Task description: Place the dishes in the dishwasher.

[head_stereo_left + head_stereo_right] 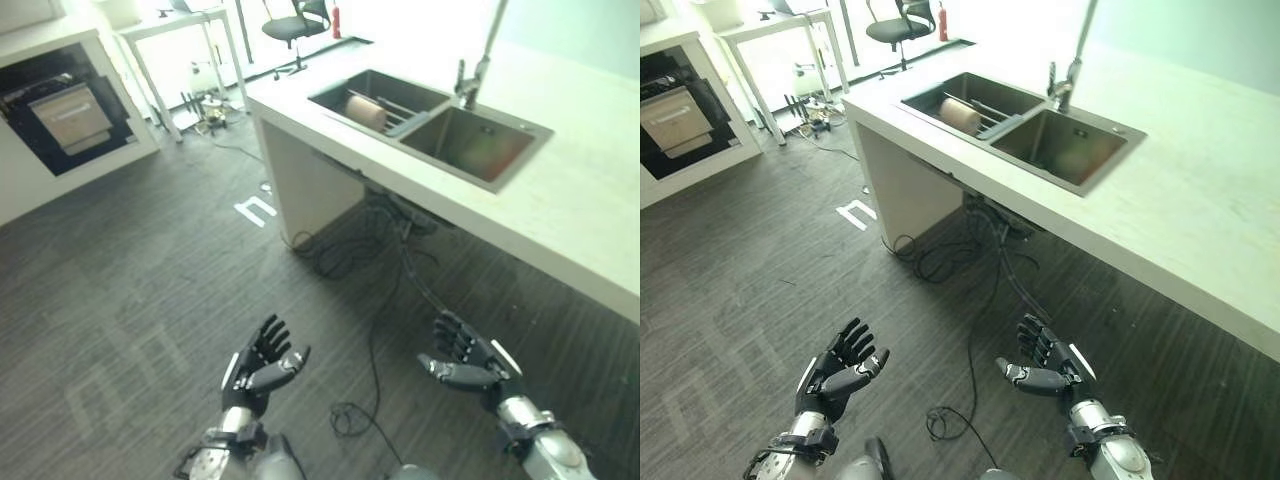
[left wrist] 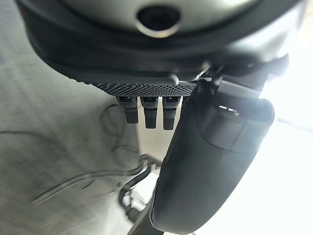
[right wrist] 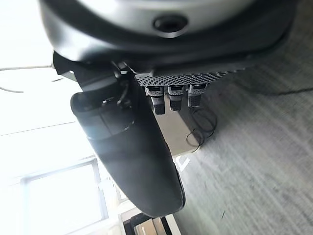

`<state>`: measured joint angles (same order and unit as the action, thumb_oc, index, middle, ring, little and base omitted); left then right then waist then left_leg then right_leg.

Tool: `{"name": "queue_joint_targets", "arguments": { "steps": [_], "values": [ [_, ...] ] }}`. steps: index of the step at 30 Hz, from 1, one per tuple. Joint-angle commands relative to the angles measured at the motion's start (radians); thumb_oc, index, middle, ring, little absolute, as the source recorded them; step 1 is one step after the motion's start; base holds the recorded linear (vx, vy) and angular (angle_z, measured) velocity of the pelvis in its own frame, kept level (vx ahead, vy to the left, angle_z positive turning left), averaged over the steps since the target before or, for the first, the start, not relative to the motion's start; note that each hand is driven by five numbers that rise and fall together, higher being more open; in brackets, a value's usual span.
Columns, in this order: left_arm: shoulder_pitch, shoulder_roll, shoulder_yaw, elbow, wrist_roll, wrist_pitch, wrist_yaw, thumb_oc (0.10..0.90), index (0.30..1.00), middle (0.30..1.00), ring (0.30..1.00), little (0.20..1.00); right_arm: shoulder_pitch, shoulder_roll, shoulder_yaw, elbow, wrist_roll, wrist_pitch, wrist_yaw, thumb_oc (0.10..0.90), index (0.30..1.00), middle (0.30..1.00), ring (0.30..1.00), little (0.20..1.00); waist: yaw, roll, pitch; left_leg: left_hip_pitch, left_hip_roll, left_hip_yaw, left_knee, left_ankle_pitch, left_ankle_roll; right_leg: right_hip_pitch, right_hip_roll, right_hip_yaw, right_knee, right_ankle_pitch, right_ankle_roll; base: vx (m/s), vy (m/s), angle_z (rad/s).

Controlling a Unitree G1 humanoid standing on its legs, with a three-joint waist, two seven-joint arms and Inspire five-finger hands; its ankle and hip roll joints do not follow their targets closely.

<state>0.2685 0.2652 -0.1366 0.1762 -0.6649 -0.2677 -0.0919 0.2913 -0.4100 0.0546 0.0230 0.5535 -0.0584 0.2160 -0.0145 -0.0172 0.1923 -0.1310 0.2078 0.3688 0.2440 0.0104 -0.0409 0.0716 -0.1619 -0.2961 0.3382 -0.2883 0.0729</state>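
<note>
Left eye view: you see the left hand [image 1: 258, 366] low over the dark floor [image 1: 130, 300], fingers spread and relaxed, holding nothing.
Right hand: you see the right hand [image 1: 466, 362] at the same height on the other side, palm turned inward, fingers loose and apart, also empty.
Wrist views: in each one you look along straight fingers and a thumb, with the floor and part of the counter past them.
Dish: a round beige dish [image 1: 366, 112] stands on its edge in the left basin of the sink [image 1: 500, 180], leaning against a wire rack [image 1: 392, 108]. It is well apart from both hands.
Sink: two steel basins are set in the white counter [image 1: 560, 215]; the right basin has nothing in it. A tall faucet [image 1: 480, 62] rises behind them.
Dishwasher: you see a dark open unit [image 1: 65, 110] with a pale drawer front, in the cabinet far to the left, well away from the sink.
Background: a white table [image 1: 175, 40] and an office chair [image 1: 295, 25] stand behind the counter.
</note>
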Motion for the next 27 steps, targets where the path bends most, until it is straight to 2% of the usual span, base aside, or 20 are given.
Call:
{"name": "queue_joint_targets", "arguments": {
  "steps": [1, 3, 4, 5, 6, 7, 8, 10, 11, 12, 13, 14, 15, 16, 17, 18, 20, 22, 24, 27],
  "values": [
    [-0.054, 0.044, 0.021, -0.132, -0.032, -0.071, -0.042, 0.8, 0.9, 0.9, 0.9, 0.9, -0.107, -0.006, -0.039, -0.11, 0.019, -0.082, 0.018, 0.8, 0.9, 0.9, 0.9, 0.9, 0.034, 0.013, -0.033, -0.017, 0.046, -0.045, 0.056, -0.131, -0.057, 0.014, 0.014, -0.073, -0.038, 0.019, 0.018, 0.3, 0.257, 0.23],
    [-0.073, 0.053, 0.014, -0.138, -0.023, -0.057, -0.054, 0.8, 0.9, 0.9, 0.9, 0.9, -0.124, 0.013, -0.029, -0.112, 0.011, -0.087, -0.004, 0.8, 0.9, 0.9, 0.9, 0.9, 0.039, 0.014, -0.038, -0.011, 0.014, -0.05, 0.056, -0.152, -0.029, 0.037, 0.015, -0.076, -0.038, 0.042, 0.035, 0.28, 0.266, 0.23],
    [-0.086, 0.06, 0.013, -0.139, -0.021, -0.048, -0.061, 0.8, 0.9, 0.9, 0.9, 0.9, -0.138, 0.029, -0.023, -0.111, 0.006, -0.09, -0.015, 0.8, 0.9, 0.9, 0.9, 0.9, 0.041, 0.023, -0.04, -0.019, 0.006, -0.042, 0.056, -0.148, -0.001, 0.047, 0.028, -0.093, -0.038, 0.095, 0.042, 0.22, 0.191, 0.49],
    [-0.087, 0.06, 0.012, -0.138, -0.02, -0.045, -0.063, 0.8, 0.9, 0.9, 0.9, 0.9, -0.14, 0.031, -0.022, -0.11, 0.005, -0.089, -0.018, 0.8, 0.9, 0.9, 0.9, 0.9, 0.041, 0.014, -0.044, -0.009, -0.012, -0.052, 0.056, -0.172, -0.004, 0.061, 0.021, -0.078, -0.038, 0.086, 0.057, 0.18, 0.213, 0.54],
    [-0.095, 0.066, 0.009, -0.137, -0.016, -0.042, -0.066, 0.8, 0.9, 0.9, 0.9, 0.9, -0.15, 0.041, -0.016, -0.109, 0.002, -0.089, -0.03, 0.8, 0.9, 0.9, 0.9, 0.9, 0.042, 0.018, -0.045, -0.016, -0.021, -0.041, 0.056, -0.164, 0.02, 0.049, 0.03, -0.089, -0.018, 0.141, 0.068, 0.19, 0.205, 0.55],
    [-0.102, 0.069, 0.006, -0.14, -0.009, -0.035, -0.061, 0.8, 0.9, 0.9, 0.9, 0.9, -0.153, 0.049, -0.01, -0.11, 0.0, -0.088, -0.038, 0.8, 0.9, 0.9, 0.9, 0.9, 0.041, 0.013, -0.049, -0.01, -0.044, -0.033, 0.056, -0.181, 0.043, 0.025, 0.012, -0.083, 0.086, 0.186, 0.089, 0.21, 0.33, 0.43],
    [-0.111, 0.074, 0.001, -0.141, 0.0, -0.032, -0.058, 0.8, 0.9, 0.9, 0.9, 0.9, -0.151, 0.058, -0.009, -0.117, -0.003, -0.085, -0.029, 0.8, 0.9, 0.9, 0.9, 0.9, 0.041, 0.014, -0.054, -0.002, -0.071, -0.036, 0.056, -0.204, 0.071, -0.006, -0.006, -0.068, 0.255, 0.242, 0.109, 0.24, 0.328, 0.32],
    [-0.109, 0.075, -0.001, -0.162, 0.031, -0.031, -0.054, 0.8, 0.9, 0.9, 0.9, 0.9, -0.14, 0.064, -0.004, -0.131, -0.017, -0.087, -0.012, 0.8, 0.9, 0.9, 0.9, 0.9, 0.043, 0.018, -0.054, 0.009, -0.101, -0.05, 0.056, -0.226, 0.096, -0.079, -0.024, -0.054, 0.432, 0.295, 0.116, 0.21, 0.266, 0.47],
    [-0.107, 0.076, -0.002, -0.171, 0.044, -0.024, -0.054, 0.8, 0.9, 0.9, 0.9, 0.9, -0.14, 0.064, 0.0, -0.132, -0.023, -0.088, -0.008, 0.8, 0.9, 0.9, 0.9, 0.9, 0.044, 0.018, -0.055, 0.011, -0.108, -0.052, 0.056, -0.232, 0.1, -0.109, -0.027, -0.047, 0.454, 0.298, 0.114, 0.29, 0.155, 0.59],
    [-0.111, 0.094, -0.011, -0.194, 0.057, -0.006, -0.067, 0.8, 0.9, 0.9, 0.9, 0.9, -0.152, 0.048, 0.018, -0.131, -0.033, -0.08, 0.007, 0.8, 0.9, 0.9, 0.9, 0.9, 0.039, 0.019, -0.045, 0.019, -0.128, -0.086, 0.056, -0.228, 0.091, -0.168, 0.011, -0.066, 0.378, 0.253, 0.097, 0.29, 0.029, 0.26],
    [-0.117, 0.101, -0.009, -0.205, 0.06, -0.003, -0.064, 0.8, 0.9, 0.9, 0.9, 0.9, -0.155, 0.04, 0.02, -0.133, -0.032, -0.077, 0.006, 0.8, 0.9, 0.9, 0.9, 0.9, 0.037, 0.018, -0.04, 0.024, -0.132, -0.1, 0.056, -0.222, 0.082, -0.166, 0.026, -0.08, 0.296, 0.233, 0.085, 0.44, -0.085, -0.08],
    [-0.135, 0.115, 0.015, -0.23, 0.057, 0.019, -0.07, 0.8, 0.9, 0.9, 0.9, 0.9, -0.154, 0.025, 0.011, -0.144, -0.026, -0.078, 0.005, 0.8, 0.9, 0.9, 0.9, 0.9, 0.034, 0.012, -0.028, 0.048, -0.138, -0.115, 0.056, -0.225, 0.061, -0.147, 0.011, -0.129, 0.074, 0.25, 0.066, 0.41, -0.18, -0.06],
    [-0.137, 0.124, 0.028, -0.245, 0.078, 0.007, -0.068, 0.8, 0.9, 0.9, 0.9, 0.9, -0.149, 0.012, 0.002, -0.152, -0.017, -0.086, 0.013, 0.8, 0.9, 0.9, 0.9, 0.9, 0.023, 0.001, -0.017, 0.079, -0.141, -0.101, 0.056, -0.243, 0.051, -0.164, -0.025, -0.15, -0.038, 0.32, 0.074, 0.39, -0.19, 0.1],
    [-0.133, 0.128, 0.032, -0.251, 0.082, 0.001, -0.07, 0.8, 0.9, 0.9, 0.9, 0.9, -0.146, 0.005, -0.004, -0.158, -0.012, -0.088, 0.014, 0.8, 0.9, 0.9, 0.9, 0.9, 0.017, -0.007, -0.013, 0.093, -0.147, -0.092, 0.056, -0.254, 0.049, -0.19, -0.048, -0.142, -0.038, 0.334, 0.082, 0.46, -0.186, 0.12],
    [-0.124, 0.131, 0.037, -0.264, 0.118, 0.0, -0.048, 0.8, 0.9, 0.9, 0.9, 0.9, -0.137, -0.003, -0.013, -0.17, -0.011, -0.095, 0.005, 0.8, 0.9, 0.9, 0.9, 0.9, -0.003, -0.021, -0.009, 0.138, -0.166, -0.097, 0.056, -0.307, 0.046, -0.267, -0.108, -0.106, -0.038, 0.407, 0.123, 0.43, -0.147, -0.06],
    [-0.122, 0.131, 0.034, -0.266, 0.143, 0.019, -0.021, 0.8, 0.9, 0.9, 0.9, 0.9, -0.133, -0.001, -0.012, -0.177, -0.023, -0.095, -0.008, 0.8, 0.9, 0.9, 0.9, 0.9, -0.011, -0.021, -0.005, 0.157, -0.17, -0.099, 0.056, -0.327, 0.051, -0.302, -0.136, -0.098, -0.038, 0.443, 0.137, 0.49, -0.162, -0.15],
    [-0.134, 0.134, 0.033, -0.278, 0.137, 0.031, -0.008, 0.8, 0.9, 0.9, 0.9, 0.9, -0.129, 0.0, -0.014, -0.202, -0.067, -0.104, -0.052, 0.8, 0.9, 0.9, 0.9, 0.9, -0.018, -0.03, 0.0, 0.193, -0.184, -0.109, 0.056, -0.372, 0.069, -0.347, -0.189, -0.097, -0.038, 0.473, 0.159, 0.45, -0.199, 0.02],
    [-0.141, 0.139, 0.03, -0.286, 0.131, 0.012, -0.009, 0.8, 0.9, 0.9, 0.9, 0.9, -0.137, -0.005, -0.018, -0.21, -0.083, -0.11, -0.065, 0.8, 0.9, 0.9, 0.9, 0.9, -0.019, -0.038, -0.005, 0.206, -0.197, -0.117, 0.056, -0.384, 0.075, -0.342, -0.189, -0.089, -0.038, 0.466, 0.162, 0.34, -0.214, 0.1],
    [-0.155, 0.142, 0.032, -0.304, 0.114, 0.008, 0.008, 0.8, 0.9, 0.9, 0.9, 0.9, -0.153, -0.028, -0.027, -0.228, -0.078, -0.143, -0.032, 0.8, 0.9, 0.9, 0.9, 0.9, -0.021, -0.046, -0.012, 0.219, -0.208, -0.113, 0.056, -0.365, 0.08, -0.323, -0.175, -0.105, -0.038, 0.441, 0.135, 0.32, -0.235, 0.15],
    [-0.177, 0.142, 0.04, -0.32, 0.113, 0.014, 0.031, 0.8, 0.9, 0.9, 0.9, 0.9, -0.184, -0.089, -0.051, -0.274, -0.084, -0.152, -0.007, 0.8, 0.9, 0.9, 0.9, 0.9, -0.021, -0.049, -0.043, 0.275, -0.217, -0.115, 0.056, -0.354, 0.066, -0.289, -0.125, -0.123, -0.038, 0.343, 0.095, 0.4, -0.212, 0.09]
  ]
}}
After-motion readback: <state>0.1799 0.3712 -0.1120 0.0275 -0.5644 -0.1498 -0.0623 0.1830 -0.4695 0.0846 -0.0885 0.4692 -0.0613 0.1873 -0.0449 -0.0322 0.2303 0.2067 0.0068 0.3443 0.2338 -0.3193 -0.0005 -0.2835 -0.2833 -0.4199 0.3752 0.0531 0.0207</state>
